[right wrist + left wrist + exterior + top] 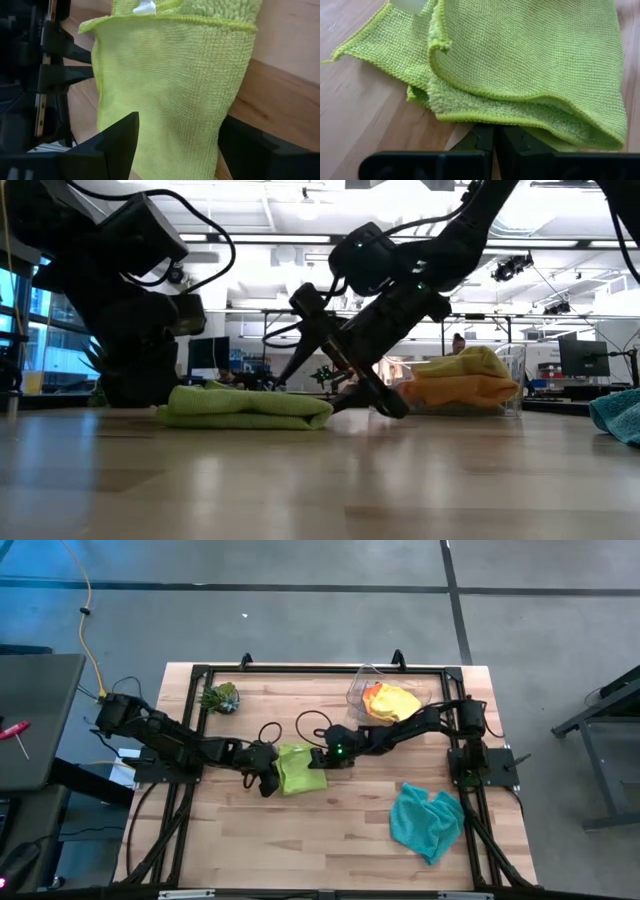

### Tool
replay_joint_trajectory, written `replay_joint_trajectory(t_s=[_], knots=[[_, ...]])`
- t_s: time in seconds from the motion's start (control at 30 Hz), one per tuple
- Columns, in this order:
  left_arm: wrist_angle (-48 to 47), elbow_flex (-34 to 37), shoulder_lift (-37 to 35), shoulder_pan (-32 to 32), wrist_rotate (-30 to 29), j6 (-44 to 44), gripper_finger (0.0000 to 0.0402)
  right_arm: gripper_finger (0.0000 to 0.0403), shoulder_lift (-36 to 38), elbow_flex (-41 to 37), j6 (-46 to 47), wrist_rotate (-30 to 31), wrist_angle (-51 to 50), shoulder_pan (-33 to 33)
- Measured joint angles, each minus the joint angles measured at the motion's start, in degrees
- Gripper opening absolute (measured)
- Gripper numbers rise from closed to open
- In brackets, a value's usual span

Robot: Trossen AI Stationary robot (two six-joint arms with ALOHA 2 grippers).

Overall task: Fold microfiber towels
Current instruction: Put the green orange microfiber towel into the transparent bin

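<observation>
- You cannot see the left edge of the lime green towel [298, 769] from overhead: the left gripper [266, 780] covers it.
- The towels in the clear bin [424, 692] are barely covered by the right arm [420, 720]; only yellow and orange show.
- The teal towel [618, 413] runs off the low view's edge.
</observation>
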State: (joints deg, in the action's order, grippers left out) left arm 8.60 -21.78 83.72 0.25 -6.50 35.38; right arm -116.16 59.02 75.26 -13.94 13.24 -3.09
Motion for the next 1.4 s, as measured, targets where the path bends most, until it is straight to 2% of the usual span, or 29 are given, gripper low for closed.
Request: replay_joint_trajectory(t_s=[0.1, 0.2, 0.3, 0.4, 0.47, 0.6, 0.73, 0.93, 1.07, 1.2, 1.4], knots=[[0.00, 0.00, 0.02, 0.00, -0.04, -0.02, 0.0000, 0.0247, -0.08, -0.08, 1.27, 2.04, 1.04, 0.22], [0.00, 0.00, 0.02, 0.00, -0.13, -0.02, 0.0000, 0.0218, -0.11, -0.08, 1.39, 4.13, 0.60, 0.28], [0.00, 0.00, 0.02, -0.04, -0.85, -0.02, 0.0000, 0.0147, -0.12, -0.10, 0.68, 5.09, -0.93, 0.28], [0.07, 0.01, 0.07, -0.11, -2.80, -0.82, 0.0000, 0.0044, -0.13, -0.06, -0.61, 6.02, -2.09, 0.28], [0.40, 0.04, 0.07, -0.10, -3.79, -2.53, 0.0000, 0.0015, -0.13, -0.06, -1.71, 6.36, -1.89, 0.22], [-0.07, 0.10, -1.01, -0.03, -4.55, -4.10, 0.0000, 0.0006, 0.23, -0.07, -2.52, 4.46, -2.03, -0.16], [-1.94, 0.28, -7.48, 0.13, -6.11, -1.73, 0.0000, 0.0003, 3.60, -0.48, -6.66, 4.78, -7.53, -0.73], [-8.10, 0.22, -21.23, 0.07, -10.04, -3.81, 0.0000, 0.0001, 14.56, -0.47, -14.89, 4.82, -21.54, -2.05], [-11.10, 0.13, -27.43, 0.00, -15.24, -6.05, 0.0000, 0.0001, 23.43, -0.47, -16.43, 4.26, -25.02, -2.90], [-13.52, 0.13, -29.40, 0.07, -21.32, -4.70, 0.0000, 0.0001, 32.09, -0.38, -16.87, 7.25, -27.76, -4.77], [-13.34, 0.13, -28.05, 0.07, -21.38, -1.47, 0.0000, 0.0000, 43.57, -0.34, -20.32, 9.59, -37.37, -10.44]])
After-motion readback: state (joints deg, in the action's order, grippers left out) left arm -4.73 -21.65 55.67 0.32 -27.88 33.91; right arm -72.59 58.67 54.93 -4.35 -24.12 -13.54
